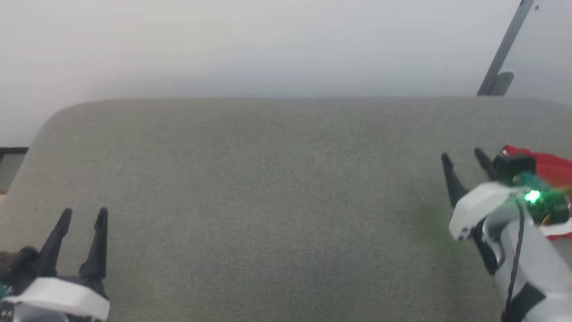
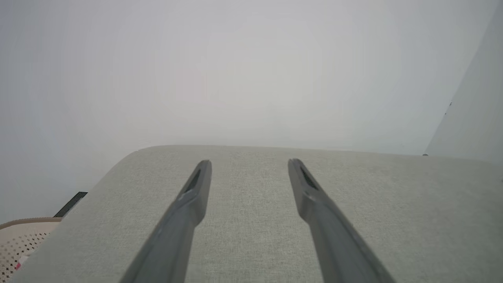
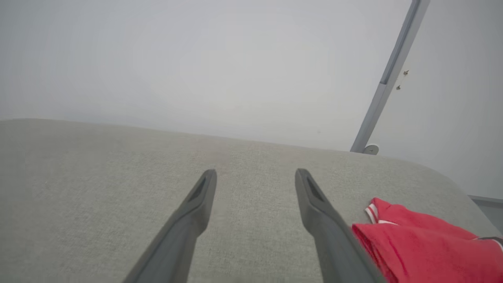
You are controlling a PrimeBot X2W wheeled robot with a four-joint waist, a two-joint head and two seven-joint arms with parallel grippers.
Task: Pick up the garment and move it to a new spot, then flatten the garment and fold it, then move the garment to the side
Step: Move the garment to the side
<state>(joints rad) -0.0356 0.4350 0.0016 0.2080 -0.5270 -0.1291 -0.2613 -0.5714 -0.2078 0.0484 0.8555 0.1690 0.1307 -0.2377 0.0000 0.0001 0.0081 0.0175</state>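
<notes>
Two sets of long dark fingers hang over a broad grey-green woven pad [image 1: 268, 179] in the head view. The left gripper [image 1: 85, 210] is above the pad's near left corner and the right gripper [image 1: 461, 154] above its right side, both spread wide and empty. The red soft-fabric garment with white stripe trim [image 1: 552, 167] lies folded at the pad's right edge, partly hidden behind the right wrist.

From the left wrist, the left gripper [image 2: 249, 162] has its fingers parted with bare pad [image 2: 412, 204] between them.

From the right wrist, the right gripper [image 3: 256, 171] is just as wide. The garment [image 3: 424, 243] sits just beside its right-hand finger; I cannot tell whether they touch. A slim grey metal bar [image 3: 389, 78] leans beyond the pad's far right corner.

I'd judge the garment is already folded and moved to the side, and the arms are drawing back. Next, both empty grippers need to draw back toward the pad's near edge, leaving the garment where it is.
</notes>
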